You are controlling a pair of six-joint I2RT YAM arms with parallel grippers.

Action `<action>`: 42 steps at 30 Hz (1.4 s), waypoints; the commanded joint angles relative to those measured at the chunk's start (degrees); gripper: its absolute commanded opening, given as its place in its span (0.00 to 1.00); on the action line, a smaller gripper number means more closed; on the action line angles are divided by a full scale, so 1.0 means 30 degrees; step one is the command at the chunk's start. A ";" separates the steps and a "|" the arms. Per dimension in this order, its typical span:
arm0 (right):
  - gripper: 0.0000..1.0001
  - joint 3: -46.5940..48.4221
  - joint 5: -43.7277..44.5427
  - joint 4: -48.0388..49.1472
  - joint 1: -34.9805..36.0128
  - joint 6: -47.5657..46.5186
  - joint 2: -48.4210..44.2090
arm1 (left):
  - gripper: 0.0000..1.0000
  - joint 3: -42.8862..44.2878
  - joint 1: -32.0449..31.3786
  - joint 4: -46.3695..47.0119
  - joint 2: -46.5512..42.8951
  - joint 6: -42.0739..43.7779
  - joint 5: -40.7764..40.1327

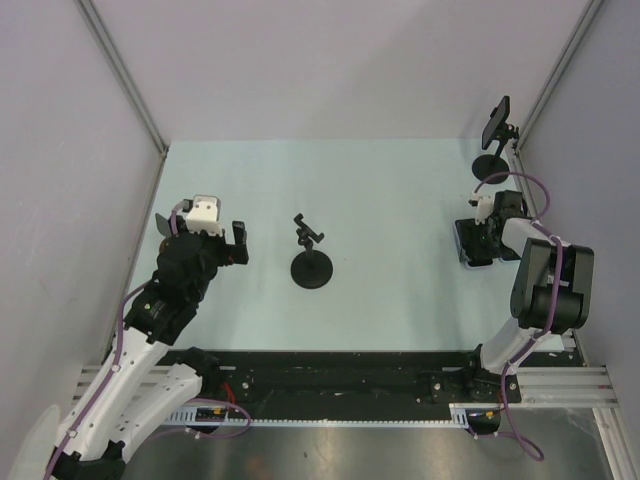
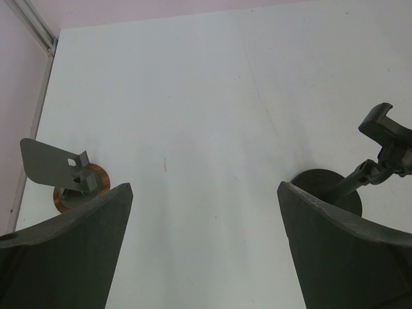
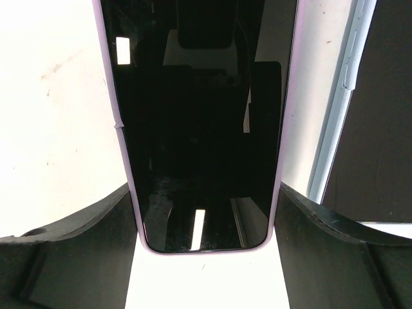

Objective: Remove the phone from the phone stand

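Right fingers (image 3: 71,251) sit against both long edges of phone (image 3: 199,129); looks clamped across its width so it can't twist. Phone is low at right side of worktop (image 1: 380,200), well apart from the empty phone stand (image 1: 312,258). Left fingers (image 2: 71,251) wide apart near stand, probably placed to steady it.

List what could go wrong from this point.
1. The right jaws seem closed on the lilac-cased phone, and a second phone lies close beside it. Opening wider could shove that one.
2. The right arm works near the far stand, which holds another phone. A swing might topple it.
3. The left jaws stand open near the empty stand. A careless advance could knock it over.
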 commanded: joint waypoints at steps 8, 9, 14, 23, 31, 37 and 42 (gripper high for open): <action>0.96 -0.0065 0.1156 0.1354 0.0612 -0.0392 -0.0198 | 1.00 -0.0086 0.0141 0.0652 -0.0136 0.0489 0.0114; 0.96 -0.0065 0.1157 0.1383 0.0612 -0.0392 -0.0199 | 1.00 -0.0086 0.0141 0.0681 -0.0136 0.0489 0.0143; 0.95 -0.0036 0.1215 0.1734 0.0612 -0.0187 -0.0286 | 1.00 -0.0115 0.0141 0.0681 -0.0165 0.0518 0.0172; 0.76 -0.0036 0.1274 0.1970 0.0495 0.0077 0.0035 | 1.00 -0.0144 0.0141 0.0711 -0.0077 0.0548 0.0348; 0.64 -0.0036 0.1743 0.2057 -0.0061 0.0312 0.0007 | 1.00 -0.0174 0.0141 0.0740 -0.0107 0.0577 0.0436; 0.63 -0.0036 0.1568 0.2203 -0.0472 0.0516 -0.0111 | 1.00 -0.0203 0.0141 0.0740 -0.0107 0.0577 0.0465; 0.64 -0.0036 0.1625 0.2351 -0.0355 0.0663 0.0036 | 1.00 -0.0174 0.0141 0.0769 -0.0078 0.0577 0.0495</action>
